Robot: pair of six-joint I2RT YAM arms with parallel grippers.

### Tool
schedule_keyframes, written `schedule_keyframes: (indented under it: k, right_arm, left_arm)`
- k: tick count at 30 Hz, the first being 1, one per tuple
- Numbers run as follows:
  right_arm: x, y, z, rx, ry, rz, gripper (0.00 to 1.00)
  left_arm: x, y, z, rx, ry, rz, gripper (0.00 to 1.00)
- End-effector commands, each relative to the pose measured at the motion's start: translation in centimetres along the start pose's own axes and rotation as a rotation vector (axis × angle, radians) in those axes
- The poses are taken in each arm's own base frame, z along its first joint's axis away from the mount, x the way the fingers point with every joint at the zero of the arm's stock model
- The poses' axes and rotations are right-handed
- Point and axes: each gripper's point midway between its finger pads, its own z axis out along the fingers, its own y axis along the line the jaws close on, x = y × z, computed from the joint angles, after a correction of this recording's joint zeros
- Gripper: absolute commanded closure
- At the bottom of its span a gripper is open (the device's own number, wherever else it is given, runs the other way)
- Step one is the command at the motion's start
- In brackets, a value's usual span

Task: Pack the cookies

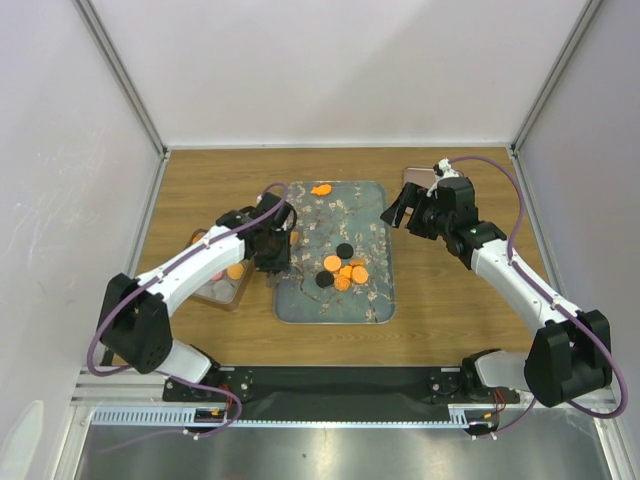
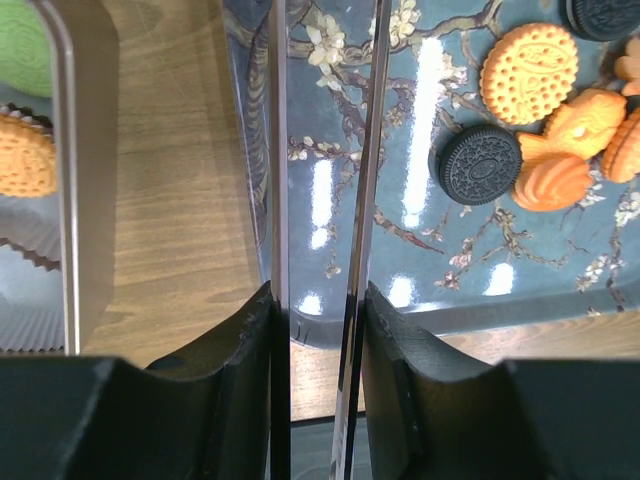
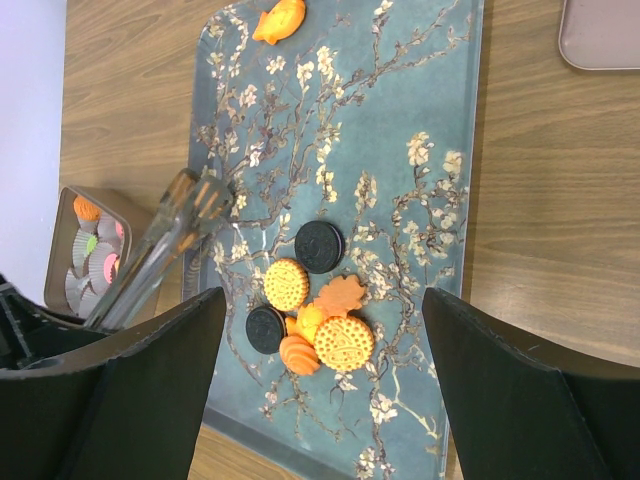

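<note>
A pile of orange cookies [image 1: 345, 270] with two black cookies [image 3: 319, 246] lies on the floral tray [image 1: 350, 215], and a fish-shaped orange cookie [image 1: 321, 189] sits at the tray's far edge. My left gripper [image 1: 270, 252] is shut on clear tongs [image 3: 165, 245] over the tray's left edge. The tong blades [image 2: 278, 150] run between my jaws, and an orange tint shows near their tips. What it is, I cannot tell. My right gripper [image 1: 402, 212] hangs open over the tray's right side, nothing between its fingers [image 3: 150, 390].
A brown box [image 1: 222, 285] with paper liners stands left of the tray, holding an orange cookie [image 2: 20, 155] and a green one [image 2: 25, 45]. A pinkish lid [image 3: 600, 35] lies beyond the tray's far right corner. White walls close in the table.
</note>
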Motion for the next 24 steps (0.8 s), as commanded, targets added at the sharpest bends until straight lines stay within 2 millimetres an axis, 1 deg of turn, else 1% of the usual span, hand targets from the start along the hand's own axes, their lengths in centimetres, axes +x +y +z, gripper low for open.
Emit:
schedule_keyframes:
  k: [1, 5, 9, 10, 12, 13, 14, 15, 16, 17, 18, 20, 21, 24]
  right_arm:
    - [-1.7, 1.6, -0.9, -0.048, -0.052, -0.018, 0.13]
    - [-1.7, 1.6, -0.9, -0.048, -0.052, -0.018, 0.13]
    - [-1.7, 1.7, -0.9, -0.052, -0.053, -0.02, 0.13]
    - [-1.7, 1.7, -0.9, -0.051, -0.054, -0.02, 0.13]
    - [-1.7, 1.6, -0.9, -0.049, -0.053, -0.019, 0.13]
    - [-1.7, 1.6, -0.9, -0.048, -0.052, -0.02, 0.13]
    - [-1.6, 1.6, -0.8, -0.048, -0.049, -0.019, 0.13]
    - [-1.7, 1.6, -0.8, -0.05, -0.052, -0.019, 0.13]
    - [-1.5, 1.6, -0.7, -0.05, -0.047, -0.02, 0.13]
    - [-1.5, 1.5, -0.7, -0.046, -0.046, -0.019, 0.13]
    - [-1.6, 1.5, -0.7, -0.045, -0.047, -0.018, 0.13]
    - [-1.6, 1.4, -0.6, -0.046, -0.045, -0.016, 0.14]
    - [-1.5, 1.5, -0.6, -0.044, -0.044, -0.016, 0.13]
    - [-1.6, 1.5, -0.6, -0.045, -0.047, -0.016, 0.13]
  left_arm:
    - [-2.0, -0.4, -2.9, 0.047, -0.096, -0.012, 0.65]
    - [-2.9, -0.3, -4.9, 0.048, -0.138, -0.02, 0.66]
    - [-2.5, 0.8, -6.4, 0.031, -0.155, -0.061, 0.66]
    - [-2.5, 1.4, -6.6, 0.025, -0.163, -0.078, 0.67]
    - [-2.0, 2.3, -7.5, 0.022, -0.176, -0.113, 0.67]
    - [-2.1, 3.2, -7.7, 0.014, -0.185, -0.141, 0.67]
    - [-1.4, 4.0, -7.7, -0.002, -0.174, -0.157, 0.67]
    - [-1.3, 4.5, -8.6, 0.005, -0.2, -0.176, 0.67]
    - [-1.2, 5.6, -8.8, -0.01, -0.204, -0.206, 0.67]
    - [-0.5, 6.4, -8.9, -0.027, -0.195, -0.222, 0.67]
    - [-0.4, 7.3, -9.5, -0.036, -0.221, -0.249, 0.67]
    - [0.7, 8.6, -9.8, -0.064, -0.215, -0.272, 0.67]
    - [0.8, 9.6, -10.4, -0.08, -0.239, -0.301, 0.66]
    - [2.3, 10.9, -10.6, -0.109, -0.223, -0.342, 0.66]
